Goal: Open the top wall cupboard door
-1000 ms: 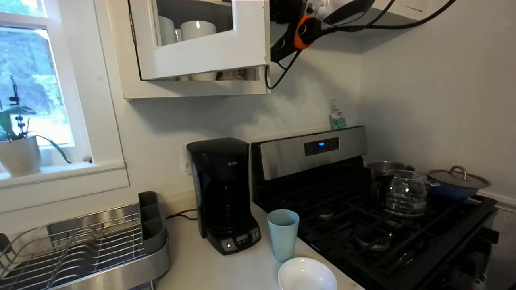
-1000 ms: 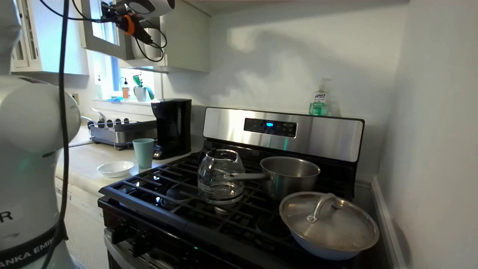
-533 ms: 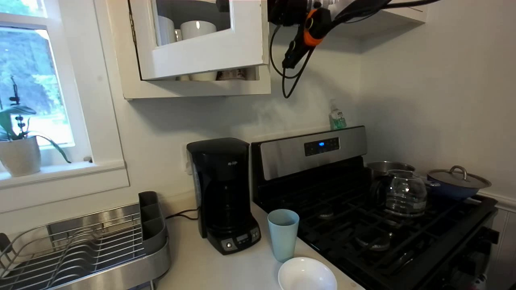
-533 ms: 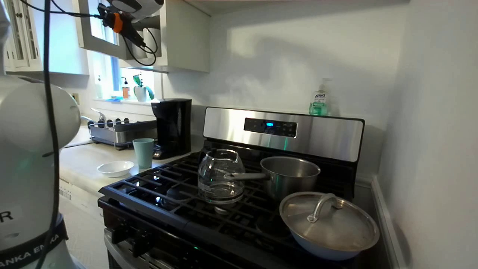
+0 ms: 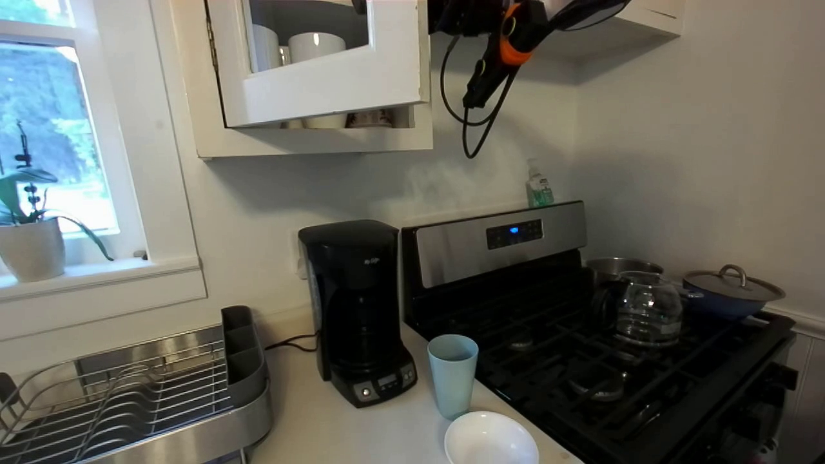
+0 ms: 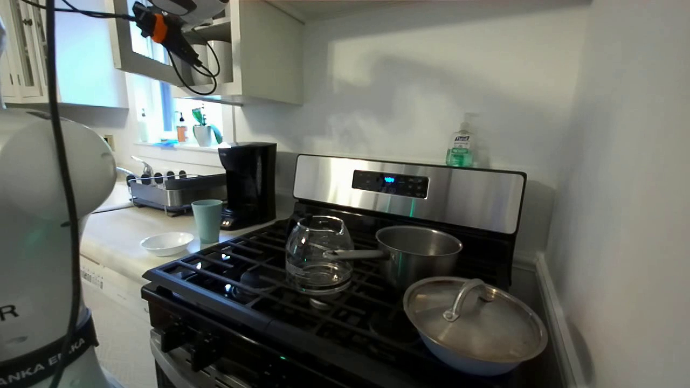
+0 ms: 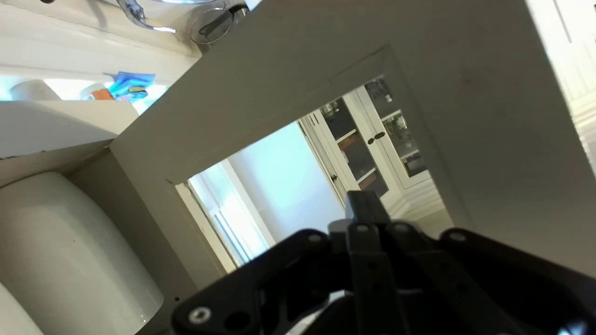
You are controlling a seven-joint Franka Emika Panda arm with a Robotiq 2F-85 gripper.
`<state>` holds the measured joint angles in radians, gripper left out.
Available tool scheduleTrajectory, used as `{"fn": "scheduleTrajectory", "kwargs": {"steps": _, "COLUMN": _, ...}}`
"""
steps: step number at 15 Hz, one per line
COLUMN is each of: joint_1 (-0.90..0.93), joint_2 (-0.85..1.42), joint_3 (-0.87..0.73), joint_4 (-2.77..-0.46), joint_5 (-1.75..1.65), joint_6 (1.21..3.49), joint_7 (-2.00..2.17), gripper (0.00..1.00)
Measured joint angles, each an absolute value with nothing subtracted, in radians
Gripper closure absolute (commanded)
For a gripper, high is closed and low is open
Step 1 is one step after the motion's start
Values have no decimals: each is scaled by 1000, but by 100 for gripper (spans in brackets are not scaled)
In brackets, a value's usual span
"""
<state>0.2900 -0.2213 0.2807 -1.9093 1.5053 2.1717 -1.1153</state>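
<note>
The white wall cupboard door (image 5: 335, 91) has a glass pane and stands partly open in both exterior views; it also shows there from its inner side (image 6: 148, 67). In the wrist view its inner face (image 7: 279, 90) fills much of the picture. White mugs (image 5: 316, 47) stand in the cupboard (image 6: 269, 64); one shows large in the wrist view (image 7: 70, 251). My gripper (image 7: 368, 207) is shut and empty, on the inner side of the door, with its tips before the pane. I cannot tell whether they touch it. In the exterior views the fingers are mostly hidden or out of frame.
A cable (image 5: 474, 138) loops below my wrist. Beneath stand a coffee maker (image 5: 351, 283), a teal cup (image 5: 453, 377), a white bowl (image 5: 491, 441) and a dish rack (image 5: 248, 412). A glass carafe (image 6: 319, 258), a pot (image 6: 420, 258) and a lidded pan (image 6: 474, 334) are on the stove.
My wrist has moved away from the cupboard front, rightward in an exterior view and leftward in the view showing the arm base. The door has swung very slightly further open.
</note>
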Motion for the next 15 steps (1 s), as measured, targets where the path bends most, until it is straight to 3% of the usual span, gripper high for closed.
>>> {"fn": "scheduleTrajectory", "kwargs": {"steps": 15, "joint_1": 306, "joint_2": -166, "joint_3": 330, "joint_4": -1858, "joint_5": 1510, "joint_6": 2065, "joint_7": -1064, "gripper": 100}}
